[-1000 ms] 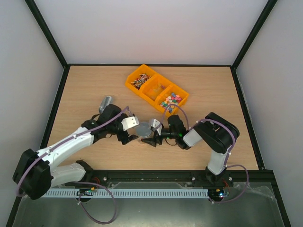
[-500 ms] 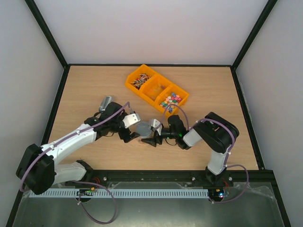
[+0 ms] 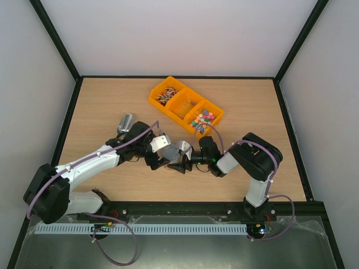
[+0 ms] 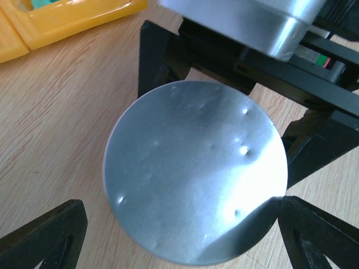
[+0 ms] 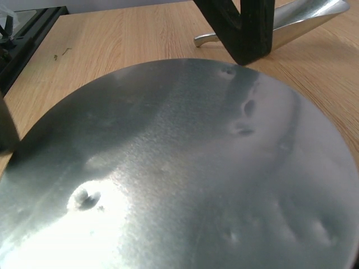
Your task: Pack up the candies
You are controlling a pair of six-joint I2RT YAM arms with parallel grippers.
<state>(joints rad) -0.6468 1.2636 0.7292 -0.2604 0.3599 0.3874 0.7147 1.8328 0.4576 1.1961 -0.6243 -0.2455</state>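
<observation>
Overhead, I get bright, even light across the desk [image 3: 101, 106]. Shadows under the arms are soft, the walls look washed pale, and the candies [image 3: 203, 118] show crisp colour. On the left wrist view the metal disc [image 4: 193, 174] has a dull sheen, is shadowed at lower right, and the top edge of the picture is blurred. On the right wrist view white glare burns out the disc's near left part, and its close rim is soft.

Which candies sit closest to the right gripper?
The pastel multicoloured cubes, in the lower-right end compartment of the yellow tray; the amber pieces and red-white-dark mix lie farther up-left.
</observation>
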